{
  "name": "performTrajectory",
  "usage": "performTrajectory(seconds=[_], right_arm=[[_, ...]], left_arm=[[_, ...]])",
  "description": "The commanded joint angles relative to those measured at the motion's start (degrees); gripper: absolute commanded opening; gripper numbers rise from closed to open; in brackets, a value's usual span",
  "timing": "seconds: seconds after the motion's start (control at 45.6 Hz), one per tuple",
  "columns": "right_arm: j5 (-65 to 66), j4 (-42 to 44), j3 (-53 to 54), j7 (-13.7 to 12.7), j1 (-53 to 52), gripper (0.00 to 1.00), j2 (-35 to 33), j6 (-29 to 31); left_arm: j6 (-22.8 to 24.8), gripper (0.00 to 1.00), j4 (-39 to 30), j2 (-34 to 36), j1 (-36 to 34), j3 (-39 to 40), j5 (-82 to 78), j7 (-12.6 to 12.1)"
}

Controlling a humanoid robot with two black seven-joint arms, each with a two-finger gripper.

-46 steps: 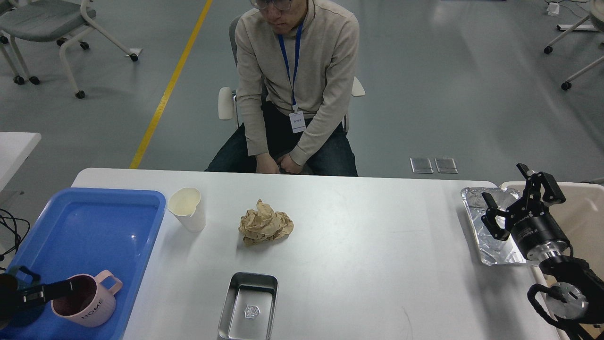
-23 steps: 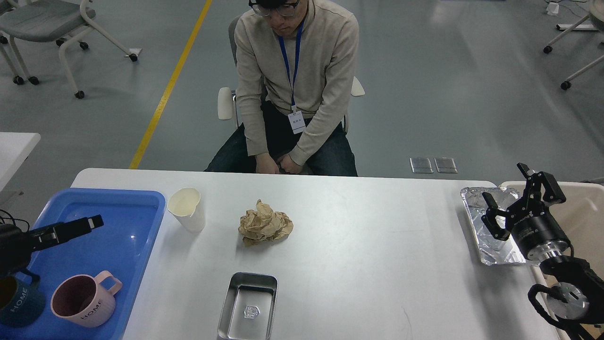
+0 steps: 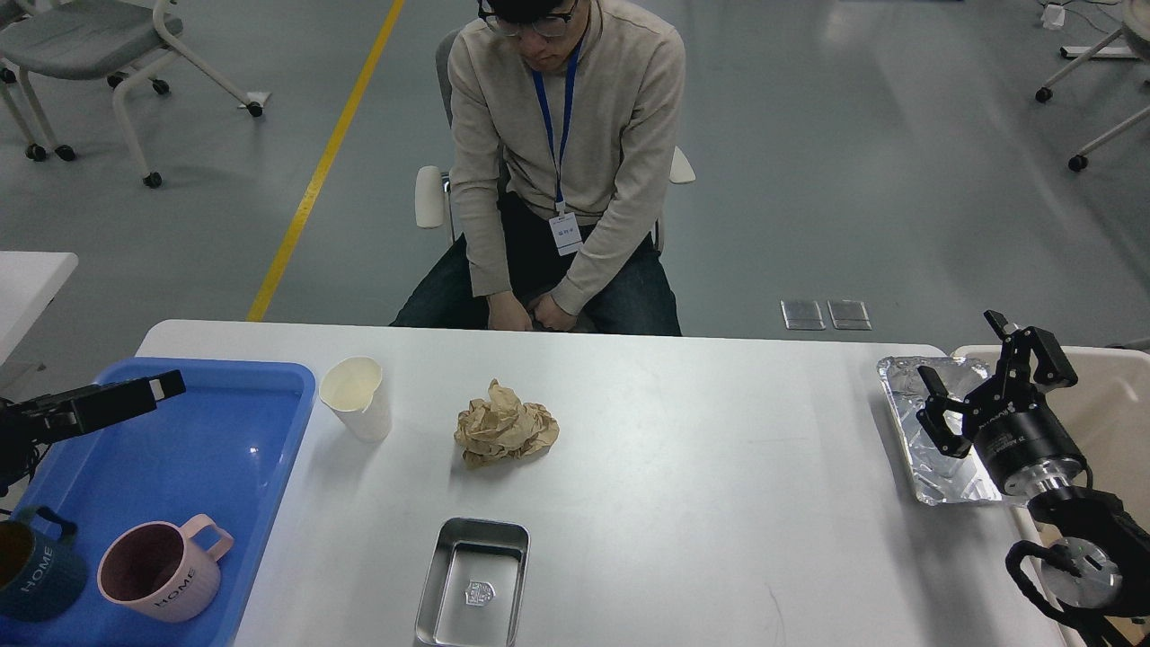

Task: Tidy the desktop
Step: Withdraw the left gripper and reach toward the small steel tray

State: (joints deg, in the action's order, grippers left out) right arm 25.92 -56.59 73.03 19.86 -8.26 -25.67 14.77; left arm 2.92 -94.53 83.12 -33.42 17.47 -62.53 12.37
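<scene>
Nearest you, a steel tin (image 3: 473, 582) lies on the desktop (image 3: 683, 467), which spans the view's middle; your left gripper (image 3: 148, 392) reaches level over the blue tray (image 3: 193, 449), above two mugs, its fingers too edge-on to tell apart; your right gripper (image 3: 986, 382) tilts upward, fingers spread wide and empty, over the foil tray (image 3: 930, 472); farther off sit crumpled paper (image 3: 504, 434) and a paper cup (image 3: 356, 397).

- White, glossy desktop (image 3: 683, 467)
- Blue tray (image 3: 180, 449) under black left gripper (image 3: 157, 388)
- Pink mug (image 3: 157, 571), dark teal mug (image 3: 31, 575), "HOME" lettering
- Brown crumpled paper (image 3: 505, 429)
- Silver foil tray (image 3: 934, 431) beneath black right gripper (image 3: 988, 386)
</scene>
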Motion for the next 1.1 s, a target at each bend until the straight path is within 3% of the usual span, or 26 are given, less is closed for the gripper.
performTrajectory(seconds=[0.0, 0.351, 0.702, 1.074], right_arm=[[0.00, 0.17, 0.00, 0.00, -0.18, 1.00, 0.00, 0.00], [1.14, 0.25, 0.00, 0.00, 0.00, 1.00, 0.00, 0.00], [1.15, 0.08, 0.00, 0.00, 0.00, 1.00, 0.00, 0.00], [1.15, -0.01, 0.00, 0.00, 0.09, 1.00, 0.09, 0.00]], left_arm=[[-0.02, 0.90, 0.05, 1.17, 0.02, -0.07, 0.21, 0.37], [-0.02, 0.90, 0.23, 0.73, -0.07, 0.37, 0.21, 1.52], [0.94, 0.90, 4.44, -2.79, 0.20, -0.16, 3.20, 0.64], [1.56, 0.90, 5.24, -13.60, 0.11, -0.59, 3.03, 0.20]])
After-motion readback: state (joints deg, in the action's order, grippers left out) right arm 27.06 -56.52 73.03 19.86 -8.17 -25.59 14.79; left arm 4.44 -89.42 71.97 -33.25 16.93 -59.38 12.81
